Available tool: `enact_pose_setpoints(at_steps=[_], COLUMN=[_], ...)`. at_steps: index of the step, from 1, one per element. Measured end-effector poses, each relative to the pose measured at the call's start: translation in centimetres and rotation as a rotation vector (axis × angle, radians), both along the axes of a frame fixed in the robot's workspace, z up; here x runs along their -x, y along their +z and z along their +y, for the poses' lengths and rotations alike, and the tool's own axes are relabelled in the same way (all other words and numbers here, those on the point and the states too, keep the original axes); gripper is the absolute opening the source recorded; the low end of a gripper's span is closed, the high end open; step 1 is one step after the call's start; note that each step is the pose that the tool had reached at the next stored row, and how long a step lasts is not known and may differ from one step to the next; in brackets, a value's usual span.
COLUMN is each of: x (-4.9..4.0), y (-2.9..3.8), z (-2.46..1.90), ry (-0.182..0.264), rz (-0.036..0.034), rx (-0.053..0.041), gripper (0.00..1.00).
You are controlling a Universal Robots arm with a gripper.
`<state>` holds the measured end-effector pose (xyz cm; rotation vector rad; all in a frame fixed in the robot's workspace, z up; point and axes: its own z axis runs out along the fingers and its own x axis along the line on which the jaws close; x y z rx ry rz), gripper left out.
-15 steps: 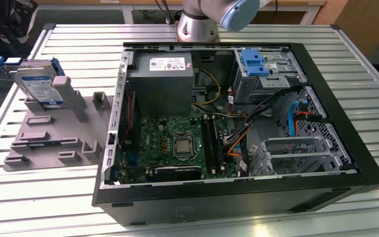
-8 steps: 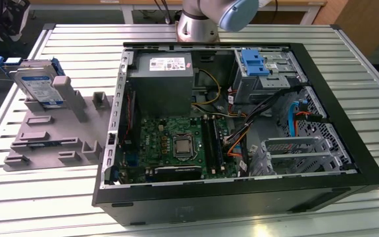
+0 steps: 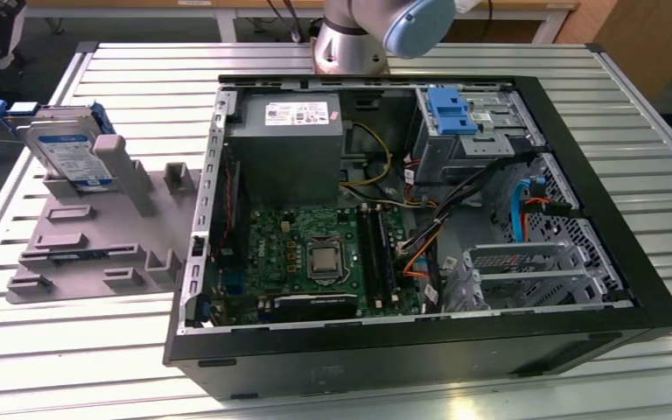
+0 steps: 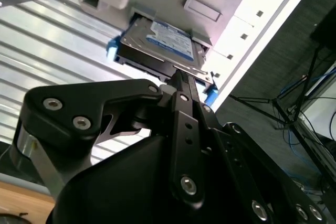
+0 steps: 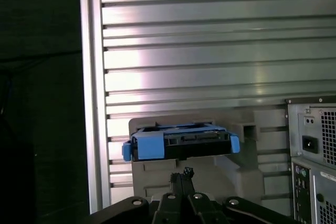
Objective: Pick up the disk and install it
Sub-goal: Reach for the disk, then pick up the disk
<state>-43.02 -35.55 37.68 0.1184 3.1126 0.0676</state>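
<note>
Jaws together, empty; disk (image 5: 181, 146) ahead in fixture (image 5: 152, 174). We risk closed jaws striking its edge, tipping it.

A tabletop (image 3: 102, 350) of ribbed silver aluminium slats carries everything. Bright light glares off the slats along the edge nearest the exterior camera, and a softer sheen lies across them in the first wrist view. Past the far edge stands a light wooden bench with a white metal frame (image 3: 172, 7), over a dark grey floor (image 3: 137, 31). Off the far corner on the exterior view's right rises a brown wooden cabinet panel (image 3: 651, 39). In the second wrist view the floor runs beside the tabletop's pale edge rail, with thin black cables and stand legs (image 4: 294, 124) sprawled across it.
</note>
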Motion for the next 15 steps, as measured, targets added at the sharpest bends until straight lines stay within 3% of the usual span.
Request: enact_pose_setpoints(at_steps=[3,15], x=[0.89,0.91], y=[-0.12,-0.12], z=[0.41,0.47], ry=[0.000,0.000], rz=[0.0001,0.0000], rx=[0.0000,0.0000], gripper=[0.11,0.11])
